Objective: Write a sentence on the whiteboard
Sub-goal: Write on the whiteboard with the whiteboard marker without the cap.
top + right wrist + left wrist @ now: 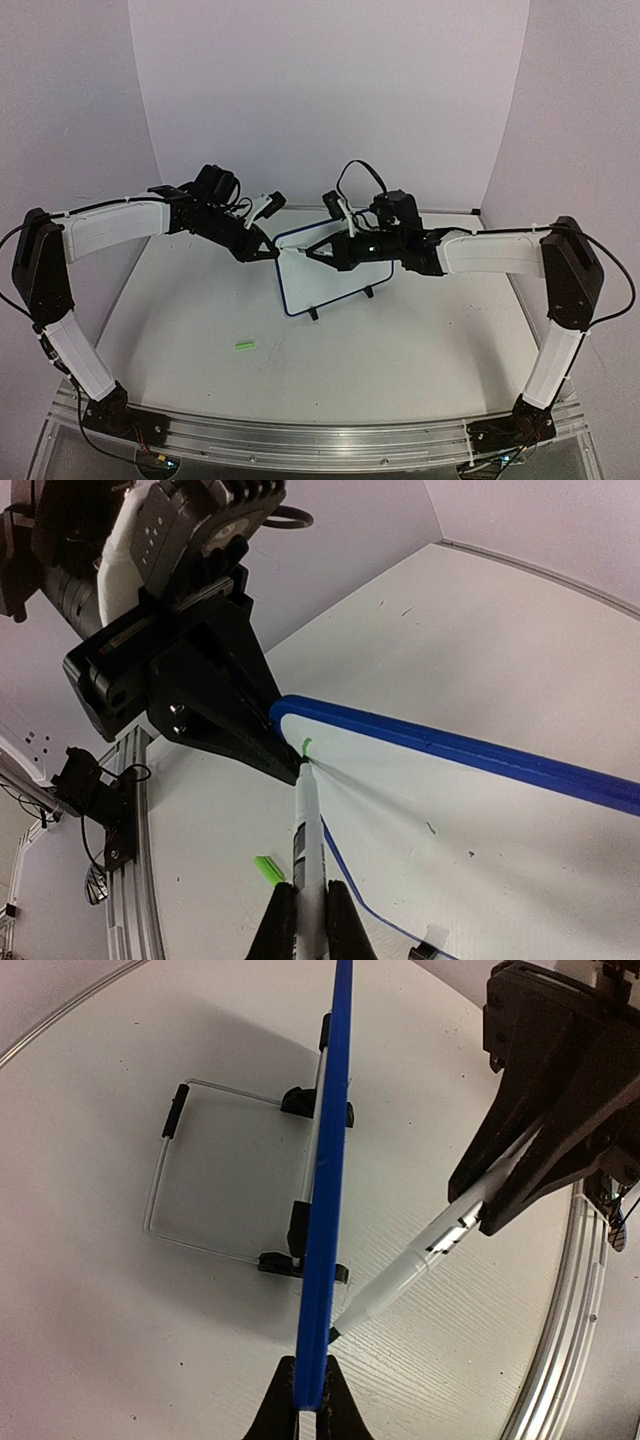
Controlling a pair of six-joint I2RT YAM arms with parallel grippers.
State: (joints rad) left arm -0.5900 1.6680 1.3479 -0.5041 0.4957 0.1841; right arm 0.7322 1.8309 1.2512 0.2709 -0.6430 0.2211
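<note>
The whiteboard (322,285), white with a blue rim, stands tilted on its wire stand (165,1175) at mid-table. My left gripper (266,250) is shut on the board's upper left corner; the left wrist view shows its black fingers clamping the blue rim (325,1210) edge-on at the left gripper (310,1412). My right gripper (308,912) is shut on a white marker (306,825), whose tip touches the whiteboard (460,810) near that corner. A short green stroke (306,746) sits just above the tip. From above, the right gripper (312,252) is in front of the board face.
A green marker cap (245,345) lies on the white table in front of the board, left of centre; it also shows as the green cap (268,868) in the right wrist view. The metal rail (320,440) runs along the near edge. Purple walls enclose the table.
</note>
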